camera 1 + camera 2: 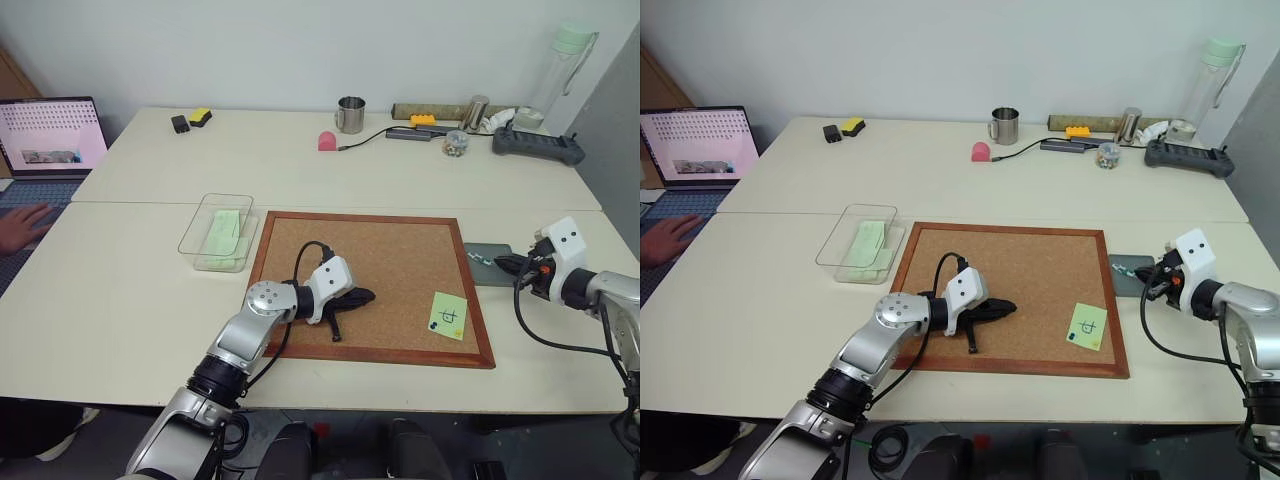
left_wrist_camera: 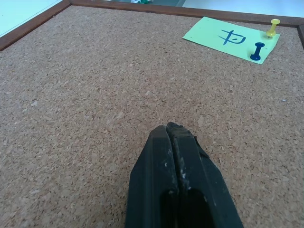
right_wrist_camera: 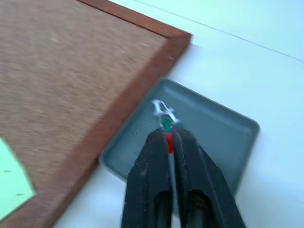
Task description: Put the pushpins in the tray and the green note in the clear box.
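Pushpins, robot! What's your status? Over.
Left gripper shut, over corkboard. Right gripper over tray, pinching red pushpin. Green note pinned by blue pushpin and yellow pushpin. Nothing blocking.

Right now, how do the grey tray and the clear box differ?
The tray is dark grey and opaque, lying off the corkboard's right edge. The clear box is transparent with taller walls, off the corkboard's left edge, holding pale green sheets. Both rest on the table.
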